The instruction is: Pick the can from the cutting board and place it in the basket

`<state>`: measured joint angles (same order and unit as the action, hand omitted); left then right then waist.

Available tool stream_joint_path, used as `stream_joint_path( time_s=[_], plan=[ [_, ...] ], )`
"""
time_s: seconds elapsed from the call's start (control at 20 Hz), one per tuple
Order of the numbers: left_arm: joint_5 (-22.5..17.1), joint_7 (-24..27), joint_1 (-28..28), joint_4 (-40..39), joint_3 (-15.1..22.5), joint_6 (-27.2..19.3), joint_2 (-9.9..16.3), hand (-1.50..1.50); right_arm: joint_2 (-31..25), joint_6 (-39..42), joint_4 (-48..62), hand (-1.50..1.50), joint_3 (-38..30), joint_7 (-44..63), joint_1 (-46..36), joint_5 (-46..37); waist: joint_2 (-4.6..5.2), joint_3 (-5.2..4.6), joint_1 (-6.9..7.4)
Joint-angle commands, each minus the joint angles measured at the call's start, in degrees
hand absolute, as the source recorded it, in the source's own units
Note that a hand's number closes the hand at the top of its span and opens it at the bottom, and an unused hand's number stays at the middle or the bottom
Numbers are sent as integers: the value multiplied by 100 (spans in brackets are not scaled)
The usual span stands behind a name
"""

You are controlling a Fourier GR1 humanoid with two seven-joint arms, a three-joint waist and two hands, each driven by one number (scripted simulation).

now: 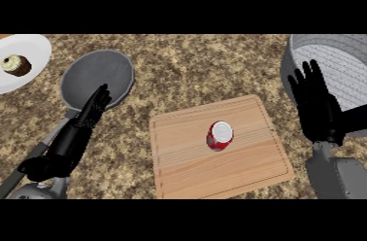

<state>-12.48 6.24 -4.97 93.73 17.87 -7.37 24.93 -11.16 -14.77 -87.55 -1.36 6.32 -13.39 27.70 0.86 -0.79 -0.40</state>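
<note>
The can (pixel 220 136), red with a pale top, stands upright near the middle of the wooden cutting board (pixel 186 162), touched by neither hand. The board lies on the speckled table (pixel 193 65), a little right of centre. To its upper right, at the view's edge, sits the grey basket (pixel 344 65), its ribbed inside in view.

The right hand (pixel 315 106) is in front of the basket's near wall, fingers (pixel 312 72) straight and pointing up, holding nothing; it is well apart from the can. The left hand (pixel 91 109) shows at the left, fingers straight too and empty, lying over the edge of a dark grey pan (pixel 108 70). At the far upper left, a white plate (pixel 32 48) carries a cupcake (pixel 14 65).

By the look of it, the pick has not begun: the step in hand is the reach. The right hand, being nearer both can and basket, seems the likely one; it would need to come down and leftward over the board, spread round the can's sides, and close on it before any lift toward the basket.
</note>
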Motion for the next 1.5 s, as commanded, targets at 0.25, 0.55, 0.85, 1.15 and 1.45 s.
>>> stream_joint_path(
  time_s=[0.25,0.55,0.85,1.15,1.45],
  plan=[
    [251,-1307,-481,-1067,-779,-684,338,0,231,1582,186,150,-339,-2551,522,140,-25,116,-71],
    [79,-1331,-347,-1402,-682,-372,303,0,1089,-317,-710,-150,1239,-4438,331,-2210,-74,69,33],
    [162,-1629,-453,-1399,-702,-600,239,0,434,-2019,-710,-150,1381,-2872,1166,-3922,-145,25,-255],
    [207,-1841,-604,-1351,-710,-618,302,0,-1079,-1240,-1077,-150,1786,-1113,2028,-5234,-174,3,-371],
    [223,-1789,-571,-1377,-663,-624,182,0,-2014,457,-2709,-150,2418,700,2423,-5291,-180,14,-276]
  ],
)
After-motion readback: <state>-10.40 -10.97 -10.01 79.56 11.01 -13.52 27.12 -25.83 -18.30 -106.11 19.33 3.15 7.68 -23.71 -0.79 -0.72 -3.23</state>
